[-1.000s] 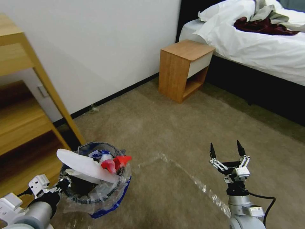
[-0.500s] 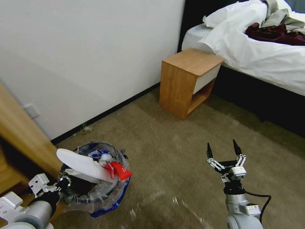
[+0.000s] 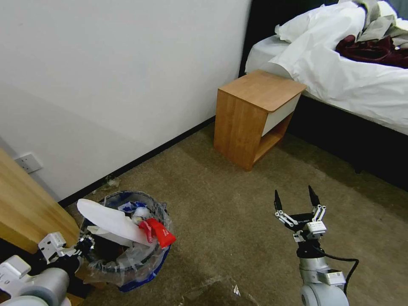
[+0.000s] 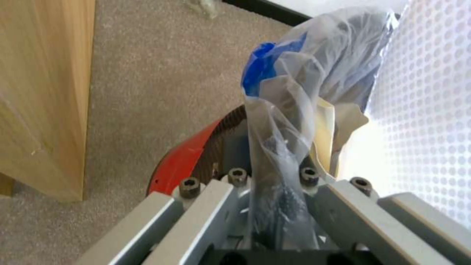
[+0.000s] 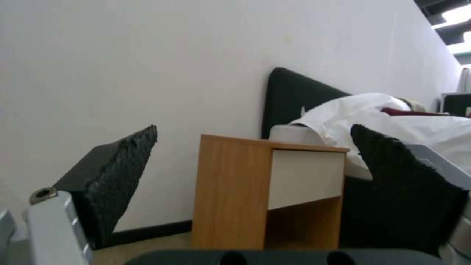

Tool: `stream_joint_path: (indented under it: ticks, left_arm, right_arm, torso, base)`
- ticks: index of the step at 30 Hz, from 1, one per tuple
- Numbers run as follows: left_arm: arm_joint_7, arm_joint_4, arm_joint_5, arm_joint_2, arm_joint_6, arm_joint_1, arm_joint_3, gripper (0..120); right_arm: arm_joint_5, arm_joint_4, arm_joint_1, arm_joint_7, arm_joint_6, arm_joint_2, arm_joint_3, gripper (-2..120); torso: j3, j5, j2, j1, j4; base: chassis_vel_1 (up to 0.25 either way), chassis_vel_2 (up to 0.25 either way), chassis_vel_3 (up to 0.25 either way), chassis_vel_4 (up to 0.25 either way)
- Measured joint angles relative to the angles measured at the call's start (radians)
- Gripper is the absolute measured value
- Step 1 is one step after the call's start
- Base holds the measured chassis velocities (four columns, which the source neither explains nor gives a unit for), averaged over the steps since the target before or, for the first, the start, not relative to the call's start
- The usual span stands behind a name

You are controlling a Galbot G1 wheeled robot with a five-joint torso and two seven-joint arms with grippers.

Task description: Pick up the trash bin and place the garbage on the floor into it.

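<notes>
Red-and-blue trash bin [image 3: 127, 248] low at the robot's left above the carpet [image 3: 221, 212], rim pinched by left claw [image 3: 85, 245] (white slipper [image 3: 111, 221] poking out), right claw [image 3: 296, 199] spread wide, holding nothing.

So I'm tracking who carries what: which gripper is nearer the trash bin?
Left. The left gripper is clamped on the trash bin at its rim; the right gripper hangs open, well off to the bin's right.

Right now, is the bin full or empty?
Full. The bin, gripped at its rim by the left gripper, has a white slipper and a red wrapper sticking above its rim.
</notes>
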Motion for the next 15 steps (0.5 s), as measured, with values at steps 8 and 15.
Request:
stream_joint_path:
  ticks: [8, 15]
  left_arm:
    - [0.0, -0.009, 0.009, -0.009, 0.0, 0.014, 0.002, 0]
    - [0.0, -0.021, 0.001, -0.008, 0.001, 0.026, -0.012, 0]
  right_arm:
    - [0.004, -0.004, 0.001, 0.003, 0.001, -0.003, 0.012, 100]
    - [0.003, -0.006, 0.001, 0.002, 0.002, -0.002, 0.01, 100]
  torso:
    - [0.0, 0.0, 0.0, 0.0, 0.0]
    - [0.0, 0.0, 0.0, 0.0, 0.0]
  base:
    - [0.0, 0.0, 0.0, 0.0]
    - [0.0, 0.0, 0.0, 0.0]
